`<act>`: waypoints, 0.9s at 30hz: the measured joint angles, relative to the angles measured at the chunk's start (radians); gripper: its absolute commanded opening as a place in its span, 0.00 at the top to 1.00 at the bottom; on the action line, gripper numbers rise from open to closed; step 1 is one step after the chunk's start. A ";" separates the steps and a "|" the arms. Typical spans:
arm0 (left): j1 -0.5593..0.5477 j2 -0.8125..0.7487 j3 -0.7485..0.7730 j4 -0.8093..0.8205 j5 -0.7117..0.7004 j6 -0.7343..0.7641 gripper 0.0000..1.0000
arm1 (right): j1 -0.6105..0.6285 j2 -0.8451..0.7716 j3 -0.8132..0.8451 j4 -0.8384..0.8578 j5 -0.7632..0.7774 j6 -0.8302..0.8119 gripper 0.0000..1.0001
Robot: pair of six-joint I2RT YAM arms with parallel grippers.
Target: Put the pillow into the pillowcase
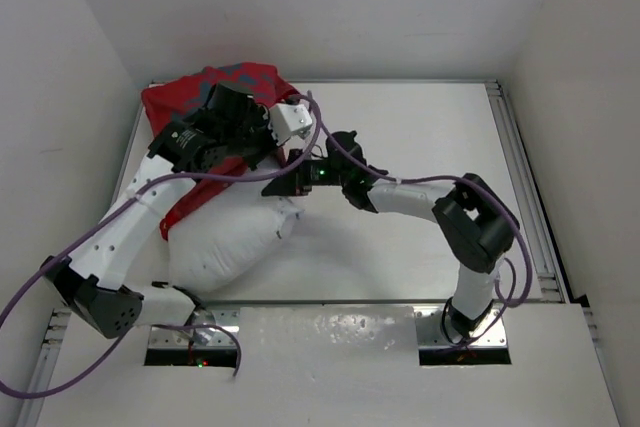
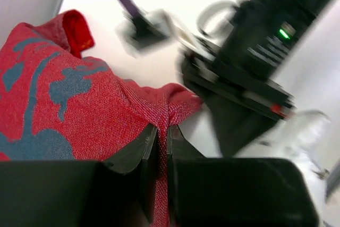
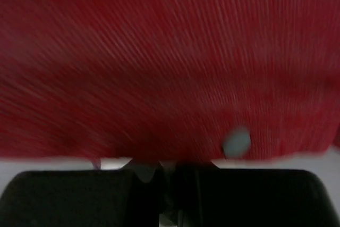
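The red pillowcase (image 1: 200,97) lies bunched at the table's far left, partly over the top of the plump white pillow (image 1: 225,247). My left gripper (image 1: 270,152) is at the case's right edge. In the left wrist view its jaws (image 2: 162,131) are shut on a pinched fold of the pillowcase (image 2: 64,99). My right gripper (image 1: 283,187) reaches in from the right, where red cloth meets the pillow. The pillowcase (image 3: 159,51) fills the blurred right wrist view. Its lower edge runs into the right gripper (image 3: 170,169), whose jaws stand together on it.
The white table (image 1: 420,147) has metal rails along its right side (image 1: 525,187) and white walls all round. Purple cables (image 1: 320,132) loop over both arms. The right arm (image 2: 249,62) stands close beside my left gripper.
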 measured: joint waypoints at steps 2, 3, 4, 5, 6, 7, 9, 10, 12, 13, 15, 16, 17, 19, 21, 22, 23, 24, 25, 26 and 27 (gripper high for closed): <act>-0.023 -0.013 0.014 -0.042 0.021 0.017 1.00 | 0.000 -0.048 -0.004 0.038 0.056 0.018 1.00; -0.032 -0.020 0.018 -0.058 0.037 0.030 1.00 | 0.000 -0.082 -0.010 0.066 0.099 0.026 1.00; -0.039 -0.028 0.019 -0.070 0.057 0.040 1.00 | 0.000 -0.111 -0.017 0.091 0.142 0.030 1.00; -0.042 -0.038 0.019 -0.083 0.083 0.056 1.00 | 0.001 -0.141 -0.022 0.111 0.196 0.032 1.00; -0.043 -0.049 0.019 -0.089 0.106 0.069 1.00 | 0.003 -0.167 -0.027 0.132 0.249 0.033 1.00; -0.043 -0.059 0.019 -0.084 0.125 0.081 1.00 | 0.007 -0.192 -0.034 0.143 0.306 0.032 1.00; -0.043 -0.084 0.019 -0.061 0.161 0.105 1.00 | 0.032 -0.240 -0.052 0.140 0.440 0.029 1.00; -0.043 -0.098 0.020 -0.059 0.181 0.116 1.00 | 0.051 -0.260 -0.056 0.121 0.511 0.026 1.00; -0.041 -0.113 0.024 -0.065 0.203 0.133 1.00 | 0.077 -0.274 -0.056 0.085 0.604 0.028 1.00; -0.040 -0.116 0.025 -0.070 0.210 0.140 1.00 | 0.087 -0.274 -0.054 0.065 0.638 0.031 1.00; -0.031 -0.119 0.024 -0.087 0.227 0.154 1.00 | 0.093 -0.256 -0.042 0.022 0.679 0.034 1.00; -0.023 -0.119 0.022 -0.093 0.232 0.162 1.00 | 0.095 -0.236 -0.026 -0.006 0.694 0.034 1.00; -0.013 -0.119 0.013 -0.097 0.237 0.168 1.00 | 0.098 -0.208 -0.001 -0.043 0.701 0.032 1.00; 0.012 -0.129 -0.023 -0.099 0.235 0.180 1.00 | 0.103 -0.138 0.083 -0.136 0.704 0.024 1.00; 0.043 -0.142 -0.069 -0.100 0.227 0.192 1.00 | 0.106 -0.044 0.202 -0.274 0.680 0.012 0.85; 0.061 -0.150 -0.094 -0.098 0.223 0.201 1.00 | 0.104 -0.007 0.240 -0.322 0.658 0.005 0.72; 0.079 -0.161 -0.122 -0.095 0.217 0.211 1.00 | 0.100 0.024 0.263 -0.368 0.631 -0.003 0.50; 0.097 -0.176 -0.155 -0.093 0.211 0.223 1.00 | 0.094 0.045 0.267 -0.402 0.605 -0.009 0.37; 0.114 -0.197 -0.197 -0.080 0.209 0.237 1.00 | 0.083 0.061 0.261 -0.447 0.574 -0.024 0.28; 0.128 -0.220 -0.238 -0.071 0.204 0.247 1.00 | 0.071 0.069 0.247 -0.473 0.546 -0.039 0.08; 0.144 -0.245 -0.283 -0.066 0.200 0.258 1.00 | 0.056 0.071 0.219 -0.489 0.513 -0.061 0.01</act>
